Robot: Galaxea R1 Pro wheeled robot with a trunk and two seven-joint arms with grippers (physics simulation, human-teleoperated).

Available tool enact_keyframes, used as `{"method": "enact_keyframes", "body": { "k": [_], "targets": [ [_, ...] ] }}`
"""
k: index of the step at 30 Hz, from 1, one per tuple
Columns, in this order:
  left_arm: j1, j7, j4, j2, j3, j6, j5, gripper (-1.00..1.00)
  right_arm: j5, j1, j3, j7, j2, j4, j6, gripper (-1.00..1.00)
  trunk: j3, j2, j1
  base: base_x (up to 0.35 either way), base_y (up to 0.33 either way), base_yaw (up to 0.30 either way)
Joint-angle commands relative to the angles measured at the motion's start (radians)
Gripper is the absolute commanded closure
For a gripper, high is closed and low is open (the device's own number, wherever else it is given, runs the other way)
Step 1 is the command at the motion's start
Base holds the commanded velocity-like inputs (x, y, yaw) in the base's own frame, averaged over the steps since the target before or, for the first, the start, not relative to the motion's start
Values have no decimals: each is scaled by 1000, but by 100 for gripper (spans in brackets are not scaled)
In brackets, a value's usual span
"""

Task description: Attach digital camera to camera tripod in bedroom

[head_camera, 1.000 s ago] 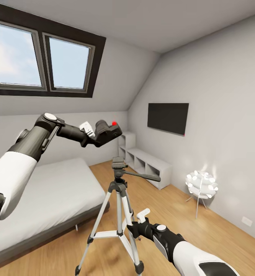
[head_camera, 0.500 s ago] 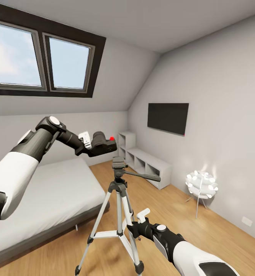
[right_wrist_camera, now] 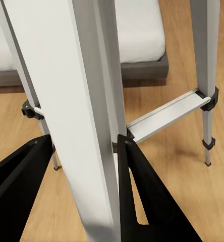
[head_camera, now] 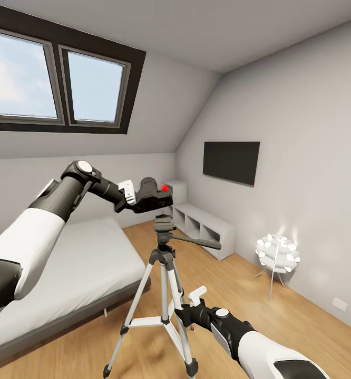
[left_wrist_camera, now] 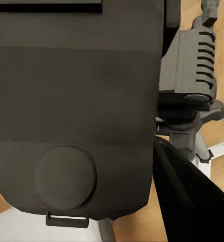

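Pale grey walls and a sloped ceiling with dark-framed skylights [head_camera: 59, 79] frame this bedroom, light wood floor [head_camera: 239, 284] below, a low grey bed [head_camera: 65, 273] at the left. Centre stage stands the tall silver-legged camera tripod [head_camera: 164, 273], black pan head on top with its handle jutting to the right. Just above that head sits the small black digital camera [head_camera: 155, 197], red dot on top, clamped in the left tool [head_camera: 138, 197], which is closed on the camera's body; whether camera and head are touching, I cannot tell. The left wrist view looks past the dark camera body [left_wrist_camera: 76, 101] to the grey ribbed tripod head [left_wrist_camera: 192, 65]. Down low, the right tool [head_camera: 182, 311] grips a tripod leg, its two black fingers [right_wrist_camera: 137, 191] pressed either side of the silver leg [right_wrist_camera: 76, 126]. A wall-mounted black television [head_camera: 231, 161], white low shelving [head_camera: 202, 223] and a glowing white lamp [head_camera: 277, 251] line the right wall.
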Motion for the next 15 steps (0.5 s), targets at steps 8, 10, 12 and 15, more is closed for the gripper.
{"method": "enact_keyframes", "body": {
  "k": [8,10,12,15],
  "targets": [
    [0,-10,8,-57,0,-2,-2,100,8,0,24,-1,0,1,-3,100,-1,-1,0,0,0,0],
    [0,-13,8,-61,0,-2,-3,100,8,0,24,-1,0,1,-3,100,-1,-1,0,0,0,0],
    [0,-8,10,-64,-1,-3,-6,100,8,0,24,-1,0,1,-3,100,-1,-1,0,0,0,0],
    [0,-4,11,-64,-3,-8,-11,100,8,0,24,-1,0,1,-3,100,-1,-1,0,0,0,0]
  ]
}}
